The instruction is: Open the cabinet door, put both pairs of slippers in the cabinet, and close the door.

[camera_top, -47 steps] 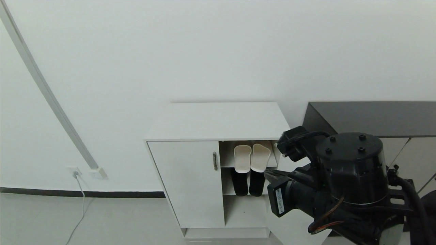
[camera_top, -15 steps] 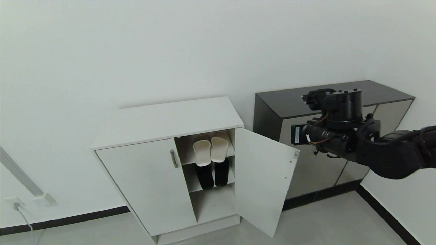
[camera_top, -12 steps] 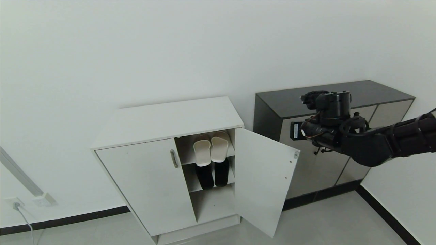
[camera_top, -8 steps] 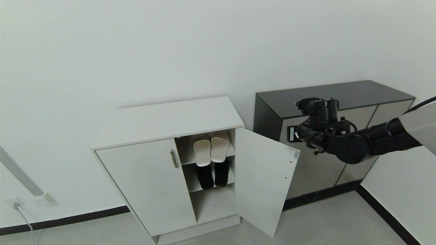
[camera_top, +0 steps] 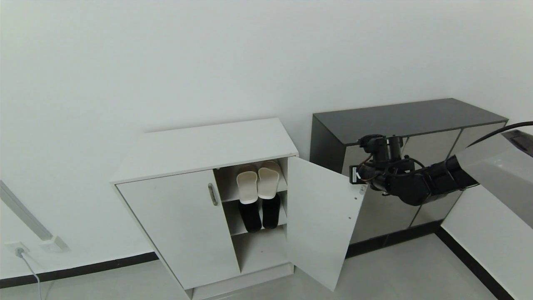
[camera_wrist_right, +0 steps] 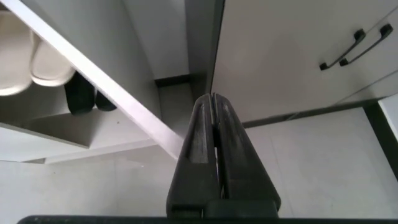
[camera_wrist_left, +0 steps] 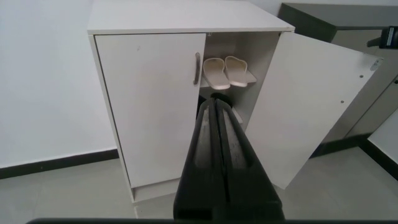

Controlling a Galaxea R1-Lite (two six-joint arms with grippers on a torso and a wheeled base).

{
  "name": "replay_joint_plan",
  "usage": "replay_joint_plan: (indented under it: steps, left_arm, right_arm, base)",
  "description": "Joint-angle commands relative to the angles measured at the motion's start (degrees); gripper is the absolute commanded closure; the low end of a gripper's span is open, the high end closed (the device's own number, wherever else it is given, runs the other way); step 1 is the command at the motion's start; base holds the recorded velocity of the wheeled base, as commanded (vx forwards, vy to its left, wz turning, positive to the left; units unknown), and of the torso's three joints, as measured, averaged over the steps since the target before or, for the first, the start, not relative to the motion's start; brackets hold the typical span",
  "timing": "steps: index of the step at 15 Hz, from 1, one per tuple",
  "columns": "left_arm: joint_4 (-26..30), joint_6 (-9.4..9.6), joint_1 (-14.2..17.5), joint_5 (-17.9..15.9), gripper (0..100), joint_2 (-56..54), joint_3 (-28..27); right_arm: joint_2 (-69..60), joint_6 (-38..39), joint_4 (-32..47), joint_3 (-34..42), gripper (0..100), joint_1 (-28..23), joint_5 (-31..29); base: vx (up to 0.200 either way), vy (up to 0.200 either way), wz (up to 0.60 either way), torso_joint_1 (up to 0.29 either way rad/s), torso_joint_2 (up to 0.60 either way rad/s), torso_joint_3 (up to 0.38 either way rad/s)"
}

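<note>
1. The right gripper [camera_wrist_right: 214, 102] is clenched, its fingers pressed together with nothing between them. It hangs at the free upper corner of the open cabinet door [camera_top: 320, 216], whose top edge passes just under it; I cannot tell whether they touch.
2. The left gripper [camera_wrist_left: 216, 106] is likewise clenched on nothing, well back from the white cabinet [camera_top: 208, 146] and pointing at its open half.
3. Straight ahead of the left gripper, the white slippers [camera_top: 258, 183] lie on the upper shelf and the black slippers [camera_top: 260, 214] on the shelf below.
4. Just beyond the right gripper stands a dark sideboard [camera_top: 408, 114].
</note>
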Motion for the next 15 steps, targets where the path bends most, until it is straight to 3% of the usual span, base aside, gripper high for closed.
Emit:
replay_joint_plan:
  steps: [1,9,15]
  left_arm:
    - [0.0,-0.04,0.0,0.0,100,0.1,0.0]
    - [0.0,-0.04,0.0,0.0,100,0.1,0.0]
    - [0.0,-0.04,-0.1,0.0,100,0.1,0.0]
  right_arm:
    - [0.7,0.0,0.0,0.1,100,0.1,0.0]
    - [-0.9,0.5,-0.5,3.9,100,1.9,0.0]
    - [-9.7,0.1,-5.4,15.8,100,12.7,-0.4]
  base:
    - [0.000,0.000,0.00,0.000,0.00,0.000]
    - [0.000,0.000,0.00,0.000,0.00,0.000]
    - [0.000,0.000,0.00,0.000,0.00,0.000]
